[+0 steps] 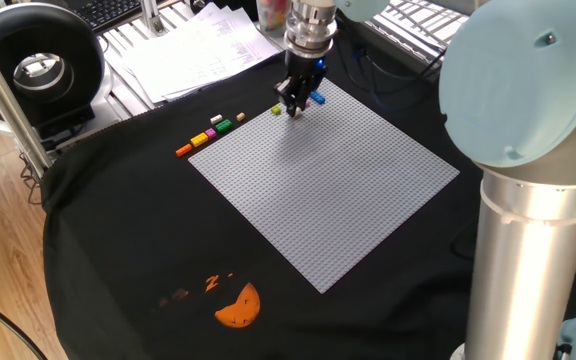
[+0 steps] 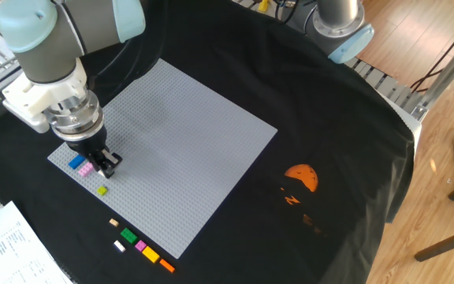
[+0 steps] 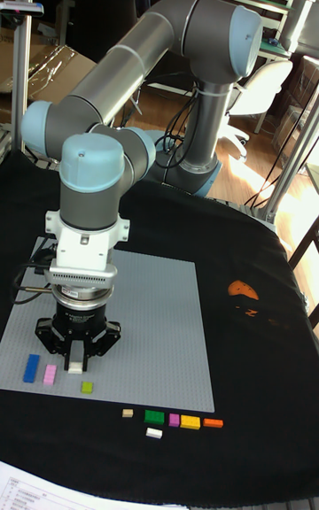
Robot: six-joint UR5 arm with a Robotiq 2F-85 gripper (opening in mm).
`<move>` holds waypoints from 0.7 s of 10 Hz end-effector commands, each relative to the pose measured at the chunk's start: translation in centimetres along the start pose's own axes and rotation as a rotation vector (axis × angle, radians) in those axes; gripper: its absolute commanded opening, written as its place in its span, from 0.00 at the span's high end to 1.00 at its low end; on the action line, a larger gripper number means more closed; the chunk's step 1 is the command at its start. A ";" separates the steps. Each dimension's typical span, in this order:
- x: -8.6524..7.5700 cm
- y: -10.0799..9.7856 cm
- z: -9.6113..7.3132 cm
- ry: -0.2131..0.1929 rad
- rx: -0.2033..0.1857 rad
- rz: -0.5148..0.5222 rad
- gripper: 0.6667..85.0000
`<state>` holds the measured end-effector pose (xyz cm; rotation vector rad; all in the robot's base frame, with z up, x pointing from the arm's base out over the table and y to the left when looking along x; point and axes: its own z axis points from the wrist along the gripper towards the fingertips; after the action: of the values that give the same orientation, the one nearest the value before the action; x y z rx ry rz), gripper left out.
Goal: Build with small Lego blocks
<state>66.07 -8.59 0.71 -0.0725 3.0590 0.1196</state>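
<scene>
— Jaws, how do they stand?
— Nearly together on the gripper (image 3: 77, 362), with a small pale piece showing between the fingertips — whether they truly pinch it I cannot tell. It hangs low over the near-left corner of the baseplate (image 3: 151, 315).
— And in the other views?
— Same spot: the gripper (image 2: 107, 163) sits by the plate's edge, just beside the pink block (image 2: 85, 169).
— What lies around it?
— 3 blocks on the plate there: the pink one, a blue block (image 3: 33, 368) beside it, and a lime block (image 3: 87, 387) toward the edge.
— The remaining bricks?
— Off the plate, on the black cloth (image 2: 345, 158), in a loose row: tan block (image 3: 128, 413), green block (image 3: 154, 417), white block (image 3: 154, 432), a 2nd pink, yellow block (image 3: 190, 421) and orange block (image 3: 213, 422). They sit well apart from the gripper.
— Anything further out?
— An orange print (image 2: 301, 177) on the cloth, past the plate's right side, and papers (image 1: 193, 48) beyond the cloth.
</scene>
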 end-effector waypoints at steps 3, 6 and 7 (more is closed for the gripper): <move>-0.2 0.0 0.1 -0.006 -0.003 0.012 0.81; 0.1 0.1 -0.5 0.006 -0.002 0.019 0.81; -0.2 0.2 -0.2 0.001 -0.002 0.020 0.81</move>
<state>65.98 -8.63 0.83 -0.0602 3.0646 0.1110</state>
